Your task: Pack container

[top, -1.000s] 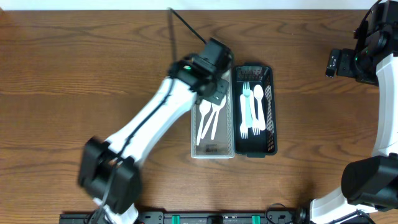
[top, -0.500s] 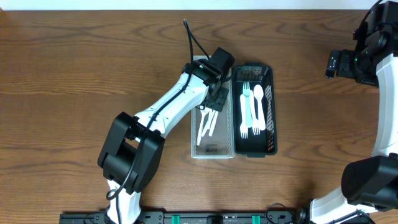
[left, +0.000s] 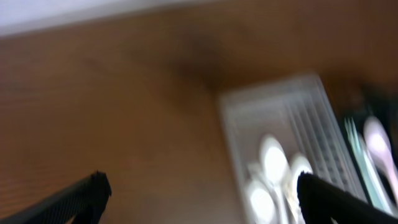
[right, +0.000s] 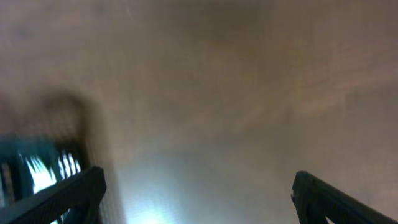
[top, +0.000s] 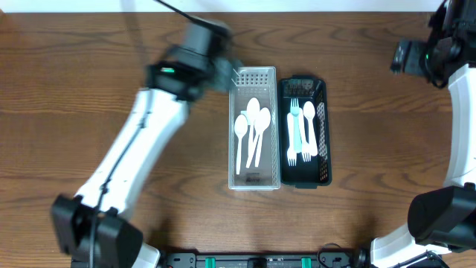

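Container (top: 254, 176) of white spoons (top: 253, 113), black tray (top: 323, 126) of cutlery (top: 296, 134); left tool (left: 202, 182), right tool (right: 198, 176) spread

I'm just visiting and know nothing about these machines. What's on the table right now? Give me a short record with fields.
Clear container: beside the black one, holds several white spoons
Black container: holds white forks and a spoon
Left end effector: open, empty, near the clear container
Right end effector: open, empty, off to the black container's side
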